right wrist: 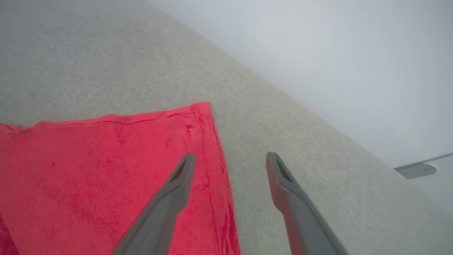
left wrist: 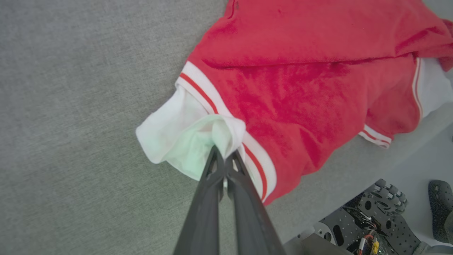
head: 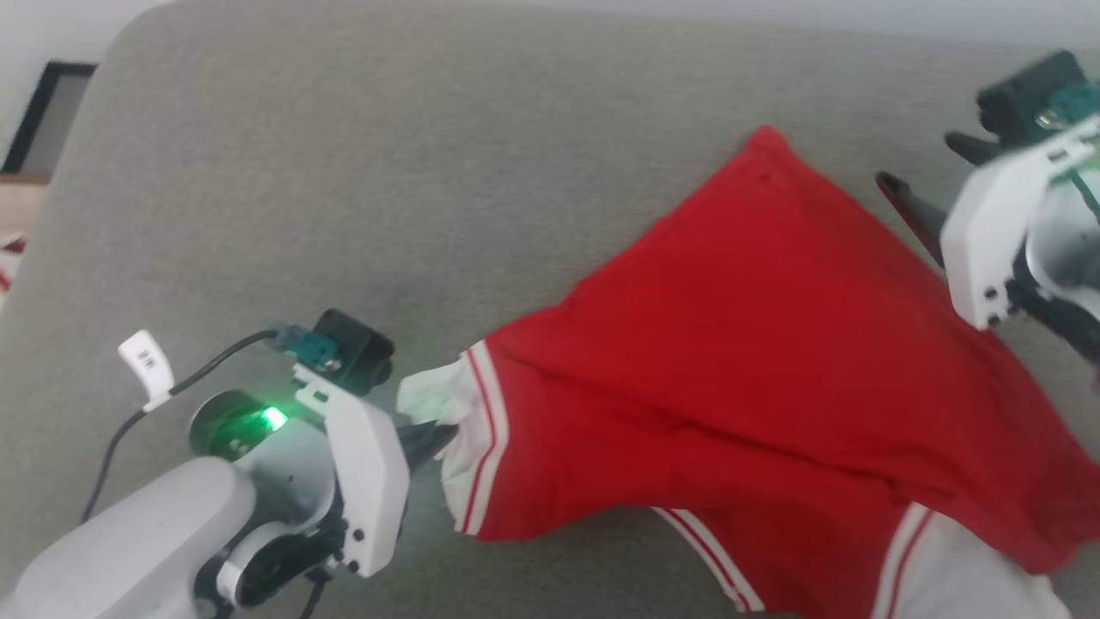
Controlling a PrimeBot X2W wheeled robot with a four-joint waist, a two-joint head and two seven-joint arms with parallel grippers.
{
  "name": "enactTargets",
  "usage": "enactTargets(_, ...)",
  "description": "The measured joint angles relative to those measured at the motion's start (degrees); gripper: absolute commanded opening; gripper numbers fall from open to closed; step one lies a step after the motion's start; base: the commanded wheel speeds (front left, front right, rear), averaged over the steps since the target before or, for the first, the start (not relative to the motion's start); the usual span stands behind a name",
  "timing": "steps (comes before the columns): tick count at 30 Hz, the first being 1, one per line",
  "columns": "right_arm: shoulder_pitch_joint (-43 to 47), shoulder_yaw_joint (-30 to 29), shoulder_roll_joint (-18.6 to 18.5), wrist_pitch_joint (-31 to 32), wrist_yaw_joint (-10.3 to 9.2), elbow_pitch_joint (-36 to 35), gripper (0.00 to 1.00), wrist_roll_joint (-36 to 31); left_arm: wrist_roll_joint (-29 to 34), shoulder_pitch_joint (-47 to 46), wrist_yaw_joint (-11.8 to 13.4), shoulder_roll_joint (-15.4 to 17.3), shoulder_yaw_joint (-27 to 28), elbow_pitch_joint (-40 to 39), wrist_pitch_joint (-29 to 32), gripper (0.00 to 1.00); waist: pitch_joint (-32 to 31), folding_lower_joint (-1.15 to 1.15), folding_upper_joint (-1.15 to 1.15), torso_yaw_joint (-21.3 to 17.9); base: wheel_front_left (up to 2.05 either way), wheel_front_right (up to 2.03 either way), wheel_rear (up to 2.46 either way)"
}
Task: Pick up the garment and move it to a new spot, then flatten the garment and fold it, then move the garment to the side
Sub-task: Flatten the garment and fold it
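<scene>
Grey fabric surface, rounded at its corner, carries the garment. It is spread out but rumpled, with red body cloth in folds, and it lies toward the right-arm half of the surface.

Left pincer is at the garment's near-left sleeve, pressed together and pinching the white cloth just outside the striped seam. The left wrist view confirms this: the pincer has its tips buried in a bunched fold of the sleeve, and the cloth is puckered at the grip.

Right pincer is at the garment's far-right edge, just below its pointed far corner. The jaws are spread wide and hold nothing. In its own wrist view, the pincer has one finger over red cloth and the other over the bare surface beside the hem. Neither tip is touching.

Each view also adds something:
- **Head view:** the garment's second white sleeve at the near-right. A green lamp is lit on the left wrist, and a white tag hangs on its cable.
- **Left wrist view:** beyond the garment's near edge, the surface ends. Black perforated robot hardware with wiring sits below it.
- **Right wrist view:** a pale wall lies past the garment's corner.
</scene>
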Motion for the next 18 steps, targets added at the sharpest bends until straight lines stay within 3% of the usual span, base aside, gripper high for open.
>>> enactTargets(4, -7.77, 5.69, 0.46, -2.53, 0.02, 9.39, 1.00, 1.01, 1.24, -2.34, -1.58, -2.29, -0.78, 1.64, 0.49, 0.00, 1.58, 0.00, 0.00, 2.90, 0.00, 0.00, 0.00)
enactTargets(11, -17.34, 15.37, 0.92, -1.46, 0.02, 24.31, 1.00, 6.04, 2.34, -5.50, -4.05, -6.10, -1.87, 4.63, 0.41, 0.00, 4.70, 0.00, 0.00, 7.41, 0.00, 0.00, 0.00)
enactTargets(18, -22.87, 24.15, 0.25, 2.82, 0.02, 32.54, 1.00, 11.32, 2.58, -6.78, -5.92, -8.72, -2.56, 7.39, -0.13, 0.00, 7.33, 0.00, 0.00, 10.39, 0.00, 0.00, 0.00)
